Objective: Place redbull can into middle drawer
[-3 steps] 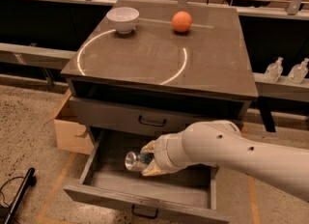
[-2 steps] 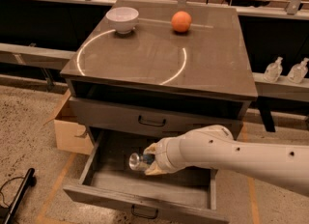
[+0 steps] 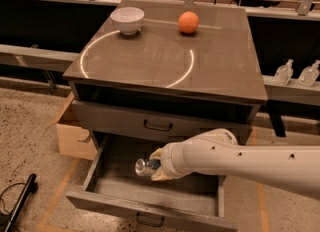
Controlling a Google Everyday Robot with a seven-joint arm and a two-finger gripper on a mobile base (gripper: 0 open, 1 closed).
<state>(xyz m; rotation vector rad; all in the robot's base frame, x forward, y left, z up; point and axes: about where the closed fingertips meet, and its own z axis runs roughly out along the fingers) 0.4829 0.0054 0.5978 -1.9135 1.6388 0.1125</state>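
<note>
Squarely in view stands a grey cabinet [image 3: 165, 90], its worktop [image 3: 220, 51] marked by a bright ring of light. A cream arm [image 3: 260, 166] comes in from the right edge and reaches leftward, low across the cabinet's front.

Below it the middle drawer [image 3: 110, 203] is pulled well out, with its dark floor showing and a small black handle on its front. Directly above, the upper drawer [image 3: 115, 118] sits closed. An open cardboard box [image 3: 75, 138] stands on the floor against the cabinet's left side.

At the arm's tip the gripper [image 3: 156, 165] is inside the open middle drawer, about midway along its width. The jaws are closed on the can [image 3: 142, 166] — one cream finger above it, one below. The can lies on its side, its shiny end pointing left and sticking out past the jaws. Most of its body is hidden by them. It is over the drawer's floor, but I cannot tell whether it touches.

On the worktop's far edge sit a white bowl [image 3: 127, 19] at the left and an orange ball [image 3: 188, 22] to its right — well apart.
</note>
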